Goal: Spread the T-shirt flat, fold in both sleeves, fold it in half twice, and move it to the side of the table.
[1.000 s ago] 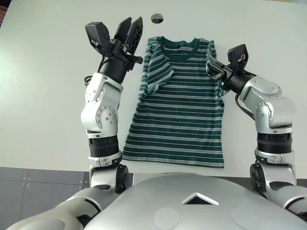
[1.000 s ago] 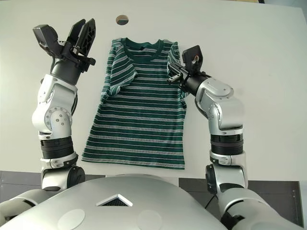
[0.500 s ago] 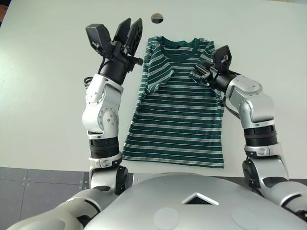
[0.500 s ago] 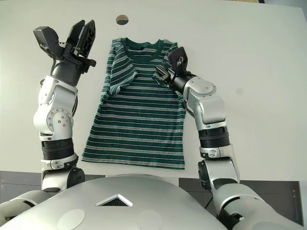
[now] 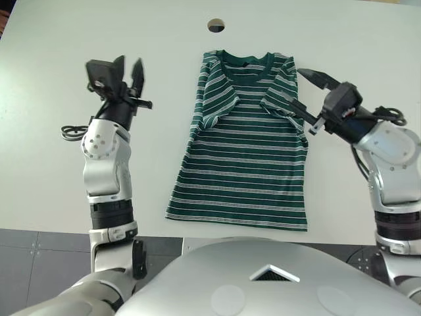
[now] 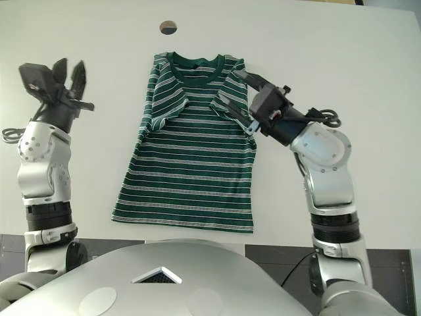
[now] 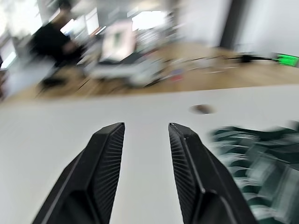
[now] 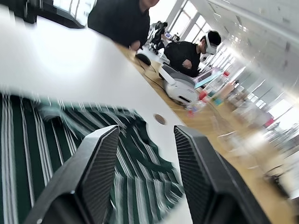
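A green T-shirt with white stripes (image 5: pixel 243 158) lies flat on the white table (image 5: pixel 66 197), collar away from me. Its left sleeve (image 5: pixel 220 112) and right sleeve (image 5: pixel 276 105) are both folded in onto the chest. My left gripper (image 5: pixel 128 66) stands open and empty in the air, well left of the shirt. My right gripper (image 5: pixel 294 85) is open and empty, hovering by the shirt's right shoulder. In the right wrist view the open gripper (image 8: pixel 145 130) has the striped T-shirt (image 8: pixel 70 140) beneath it. The left wrist view has the T-shirt (image 7: pixel 252 154) off to one side of the open gripper (image 7: pixel 145 128).
A round hole (image 5: pixel 215 26) sits in the table just beyond the collar. A black cable (image 5: pixel 69 131) loops beside my left arm. Bare white tabletop stretches to both sides of the shirt, and the near table edge (image 5: pixel 66 230) runs below the hem.
My right gripper carried the right sleeve inward, let go, and drew back to the right, open. My left arm swung out to the left, away from the shirt.
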